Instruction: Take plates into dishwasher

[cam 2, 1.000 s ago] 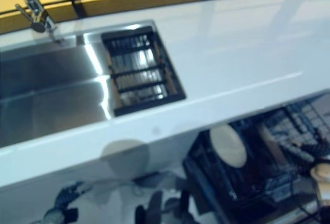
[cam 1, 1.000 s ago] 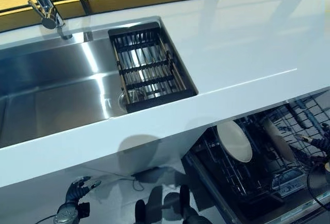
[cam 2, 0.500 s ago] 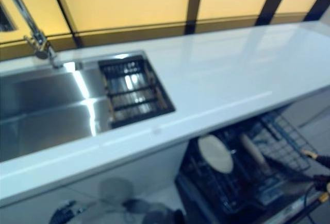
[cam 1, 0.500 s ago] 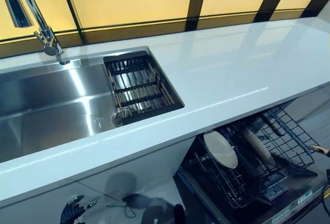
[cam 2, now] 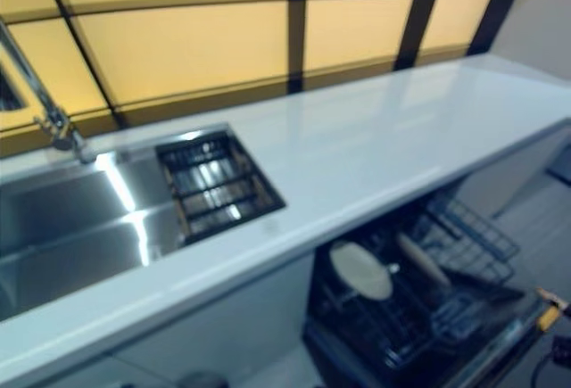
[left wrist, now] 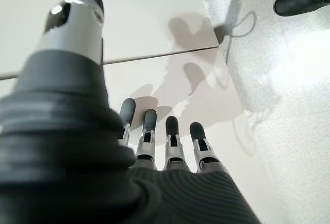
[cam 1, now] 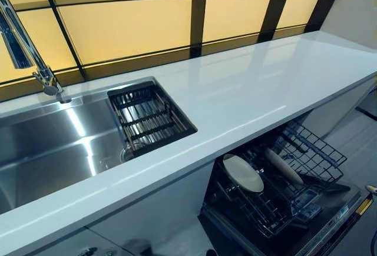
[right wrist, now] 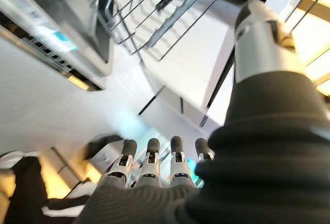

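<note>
Camera has tilted up over the last second, so the whole view has shifted: more of the yellow window panels, less of the floor, and the left robot hand that was poking in at the bottom of the head view a second ago has dropped out of it. That's the head moving, not the stuff moving. The white bench (cam 1: 247, 85) has nothing on it that I can see, and the sink (cam 1: 53, 144) at its left end only holds a dark wire drain rack (cam 1: 150, 117) in its right part, no plates in there. The plates are already down in the open dishwasher (cam 1: 277, 191) below the bench's front edge toward the right end: a round white plate (cam 1: 242, 173) standing tilted in the lower wire rack, and a second plate (cam 1: 284, 166) just beside it to the right, seen nearly edge-on. Both hands look done. In its wrist view the left robot hand (left wrist: 160, 147) hangs by a white cabinet front with fingers straight and nothing in it; the right robot hand (right wrist: 154, 165) is the same, fingers relaxed and empty, near the dishwasher's open door. My read: loading is basically finished, since I can't spot any plate left on the bench or in the sink.
</note>
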{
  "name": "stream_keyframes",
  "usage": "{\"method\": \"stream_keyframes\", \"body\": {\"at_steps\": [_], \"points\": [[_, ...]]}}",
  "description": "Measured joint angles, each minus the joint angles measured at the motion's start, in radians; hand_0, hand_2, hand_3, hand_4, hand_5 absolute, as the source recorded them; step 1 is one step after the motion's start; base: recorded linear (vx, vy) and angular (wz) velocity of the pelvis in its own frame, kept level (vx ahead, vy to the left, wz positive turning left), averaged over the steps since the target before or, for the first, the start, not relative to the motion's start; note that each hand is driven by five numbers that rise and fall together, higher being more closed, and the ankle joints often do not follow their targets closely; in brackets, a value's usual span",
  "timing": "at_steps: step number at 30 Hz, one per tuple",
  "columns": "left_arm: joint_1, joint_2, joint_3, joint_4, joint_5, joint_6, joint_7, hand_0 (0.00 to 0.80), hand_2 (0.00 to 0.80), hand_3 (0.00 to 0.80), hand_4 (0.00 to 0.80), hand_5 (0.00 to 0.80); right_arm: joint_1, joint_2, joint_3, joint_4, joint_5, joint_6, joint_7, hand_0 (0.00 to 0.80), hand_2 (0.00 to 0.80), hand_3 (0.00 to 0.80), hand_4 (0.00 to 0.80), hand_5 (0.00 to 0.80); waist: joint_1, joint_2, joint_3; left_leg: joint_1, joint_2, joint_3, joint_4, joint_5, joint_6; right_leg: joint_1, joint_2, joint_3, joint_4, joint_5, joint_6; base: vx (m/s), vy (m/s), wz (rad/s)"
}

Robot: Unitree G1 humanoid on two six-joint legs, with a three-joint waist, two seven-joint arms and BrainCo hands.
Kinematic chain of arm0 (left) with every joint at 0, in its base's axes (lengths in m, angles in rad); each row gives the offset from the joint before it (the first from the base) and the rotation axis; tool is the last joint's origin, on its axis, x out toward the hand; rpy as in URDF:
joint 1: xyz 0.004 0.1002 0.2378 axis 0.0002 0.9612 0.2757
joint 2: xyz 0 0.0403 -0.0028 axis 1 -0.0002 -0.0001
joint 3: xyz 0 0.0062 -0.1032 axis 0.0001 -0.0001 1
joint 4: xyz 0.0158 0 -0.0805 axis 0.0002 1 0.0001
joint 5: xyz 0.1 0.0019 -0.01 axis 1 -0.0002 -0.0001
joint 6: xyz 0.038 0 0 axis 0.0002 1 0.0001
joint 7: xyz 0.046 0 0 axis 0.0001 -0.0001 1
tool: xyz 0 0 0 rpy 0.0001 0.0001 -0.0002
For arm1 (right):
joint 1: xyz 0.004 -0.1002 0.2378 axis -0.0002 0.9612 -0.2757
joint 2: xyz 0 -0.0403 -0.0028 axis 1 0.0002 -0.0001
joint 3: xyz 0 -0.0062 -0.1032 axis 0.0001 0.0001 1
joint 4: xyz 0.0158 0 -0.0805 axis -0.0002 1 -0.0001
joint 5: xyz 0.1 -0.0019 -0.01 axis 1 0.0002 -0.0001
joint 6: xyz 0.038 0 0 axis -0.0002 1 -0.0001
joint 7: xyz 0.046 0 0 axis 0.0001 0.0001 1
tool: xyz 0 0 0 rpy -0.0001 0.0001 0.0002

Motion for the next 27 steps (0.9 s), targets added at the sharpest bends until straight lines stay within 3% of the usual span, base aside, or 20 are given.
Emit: {"method": "stream_keyframes", "body": {"at_steps": [11,16,22,23,25,26,27], "points": [[0.016,0.0,0.0,0.011,0.009,0.003,0.0,0.0,0.0,0.0,0.0,0.0,0.057,0.023,-0.061,0.158,0.121,-0.021,-0.043,0.0,0.0,0.0,0.0,0.0,-0.006,-0.006,-0.019,0.018,-0.007,0.035,-0.004,-0.004,0.004,-0.002,-0.006,0.006,-0.001,0.0,0.005,-0.005,0.01,-0.09],[0.009,0.0,-0.041,0.006,0.009,-0.001,-0.003,0.0,0.0,0.0,0.0,0.0,0.076,0.047,-0.072,0.225,0.145,-0.056,-0.066,0.0,0.0,0.0,0.0,0.0,-0.034,-0.015,-0.025,0.017,-0.021,0.041,-0.004,-0.006,0.011,-0.01,-0.015,0.008,-0.004,-0.01,0.019,-0.024,0.056,-0.06],[0.014,-0.014,-0.083,0.01,0.022,-0.003,-0.018,0.0,0.0,0.0,0.0,0.0,0.088,0.046,-0.083,0.256,0.148,-0.068,-0.077,0.0,0.0,0.0,0.0,0.0,-0.046,-0.032,-0.042,0.023,-0.024,0.11,-0.005,-0.013,0.015,-0.04,-0.027,-0.003,0.002,-0.025,0.038,-0.002,0.057,-0.32],[0.016,-0.012,-0.083,0.01,0.022,-0.003,-0.018,0.0,0.0,0.0,0.0,0.0,0.089,0.045,-0.087,0.256,0.148,-0.066,-0.074,0.0,0.0,0.0,0.0,0.0,-0.051,-0.039,-0.042,0.025,-0.025,0.119,-0.003,-0.013,0.014,-0.044,-0.029,-0.011,0.009,-0.025,0.039,-0.189,-0.004,-0.36],[0.021,-0.01,-0.083,0.01,0.022,0.001,-0.018,0.0,0.0,0.0,0.0,0.0,0.088,0.035,-0.093,0.282,0.148,-0.056,-0.053,0.0,0.0,0.0,0.0,0.0,-0.04,-0.051,-0.035,0.026,-0.015,0.164,0.009,-0.012,0.017,-0.055,-0.055,-0.102,0.012,-0.061,0.069,-0.244,-0.04,-0.49],[0.014,-0.011,-0.08,0.01,0.021,0.001,-0.017,0.0,0.0,0.0,0.0,0.0,0.079,0.033,-0.096,0.318,0.148,-0.054,-0.035,0.0,0.0,0.0,0.0,0.0,-0.014,-0.023,-0.03,0.006,0.03,0.206,0.01,-0.016,0.017,-0.09,-0.049,-0.176,0.107,-0.09,0.075,-0.195,-0.046,-0.55],[0.008,-0.01,-0.079,0.009,0.021,0.001,-0.016,0.0,0.0,0.0,0.0,0.0,0.079,0.034,-0.096,0.338,0.149,-0.053,-0.026,0.0,0.0,0.0,0.0,0.0,-0.005,-0.009,-0.028,-0.005,0.058,0.232,0.015,-0.014,0.015,-0.124,-0.046,-0.208,0.211,-0.093,0.069,-0.244,-0.086,-0.47]]}}
